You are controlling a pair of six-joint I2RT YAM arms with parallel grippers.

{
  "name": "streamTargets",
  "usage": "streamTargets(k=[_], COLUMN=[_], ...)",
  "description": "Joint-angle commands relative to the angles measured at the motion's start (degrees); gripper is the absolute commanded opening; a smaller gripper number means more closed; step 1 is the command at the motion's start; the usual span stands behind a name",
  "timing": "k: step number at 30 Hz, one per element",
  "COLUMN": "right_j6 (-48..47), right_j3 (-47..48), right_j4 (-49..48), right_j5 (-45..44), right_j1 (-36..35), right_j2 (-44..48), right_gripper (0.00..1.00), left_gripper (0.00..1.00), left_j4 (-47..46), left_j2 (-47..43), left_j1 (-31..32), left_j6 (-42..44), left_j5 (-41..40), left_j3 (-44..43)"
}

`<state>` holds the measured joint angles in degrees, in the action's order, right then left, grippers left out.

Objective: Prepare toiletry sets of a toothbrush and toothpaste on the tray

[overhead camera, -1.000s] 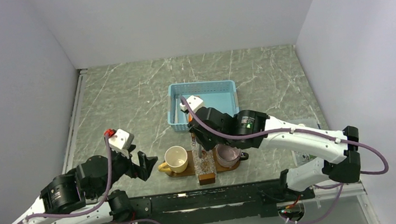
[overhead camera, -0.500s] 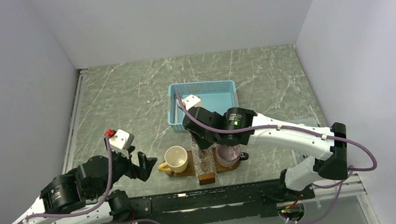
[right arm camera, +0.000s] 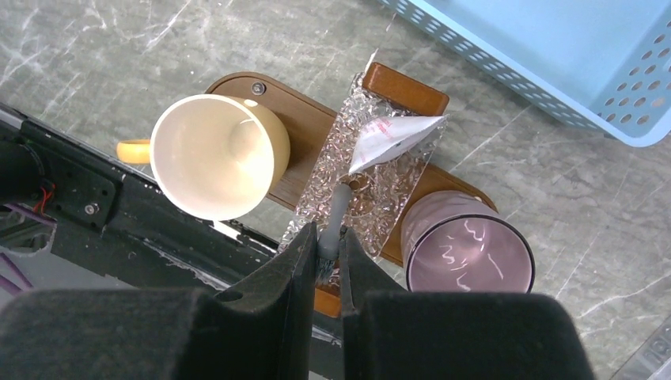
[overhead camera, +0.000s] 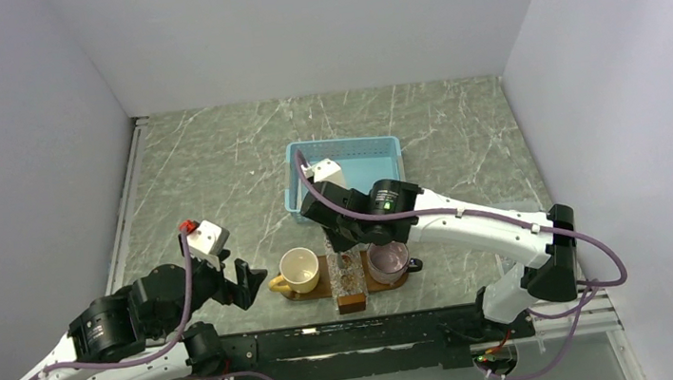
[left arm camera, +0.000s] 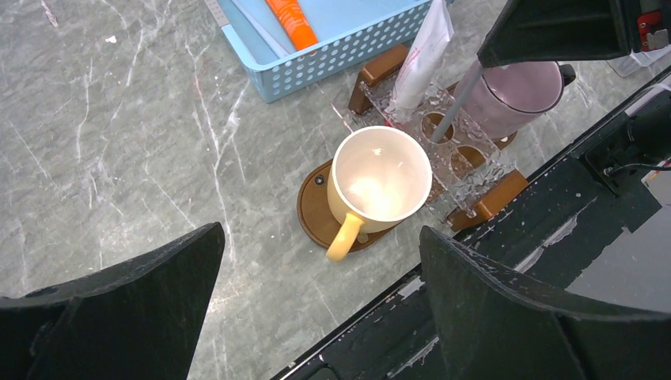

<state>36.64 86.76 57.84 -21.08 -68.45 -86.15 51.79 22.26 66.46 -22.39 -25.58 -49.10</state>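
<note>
The dark-brown tray (right arm camera: 297, 107) lies at the table's near edge, with a clear holder (right arm camera: 396, 182) across its middle. A white toothpaste tube (right arm camera: 392, 134) stands in the holder's far end. My right gripper (right arm camera: 326, 241) is shut on the bristle end of the pale toothbrush (right arm camera: 334, 218). The toothbrush hangs upright, its lower end at a hole in the holder (left arm camera: 451, 150). From the left wrist view the toothbrush (left arm camera: 456, 104) leans beside the toothpaste (left arm camera: 423, 51). My left gripper (left arm camera: 320, 229) hovers open, left of the tray (left arm camera: 314, 207), holding nothing.
A yellow cup (overhead camera: 301, 269) stands on the tray's left end and a purple cup (overhead camera: 387, 261) on its right end. Behind the tray is a light-blue basket (overhead camera: 347, 174) holding an orange tube (left arm camera: 293, 20). The black rail (overhead camera: 349, 337) runs just in front of the tray.
The right arm has swung a little to the left and its wrist has shifted slightly back, still holding the toothbrush over the holder. The left arm has not moved.
</note>
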Motion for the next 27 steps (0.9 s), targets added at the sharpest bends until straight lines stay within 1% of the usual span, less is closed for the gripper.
streamTargets(k=[1, 8, 19, 27], right_j6=[3.08, 4.70, 5.83, 7.08], right_j3=[2.41, 4.20, 2.60, 3.83], right_j4=[1.33, 4.08, 3.02, 5.53], right_j5=[-2.05, -6.00, -7.61, -10.71], right_j1=[-0.23, -1.84, -2.47, -2.67], right_j2=[0.76, -0.88, -1.40, -2.38], right_gripper=[0.00, 0.00, 0.00, 0.00], left_gripper=[0.99, 0.99, 0.99, 0.99], left_j4=[-0.91, -0.73, -0.90, -0.73], left_j2=[-1.09, -1.33, -2.00, -2.17], left_j1=[0.22, 0.21, 0.22, 0.24], left_j6=[-1.01, -1.16, -1.16, -1.27], left_j5=[0.67, 0.73, 1.11, 0.91], left_j3=[-0.29, -0.27, -0.16, -0.18])
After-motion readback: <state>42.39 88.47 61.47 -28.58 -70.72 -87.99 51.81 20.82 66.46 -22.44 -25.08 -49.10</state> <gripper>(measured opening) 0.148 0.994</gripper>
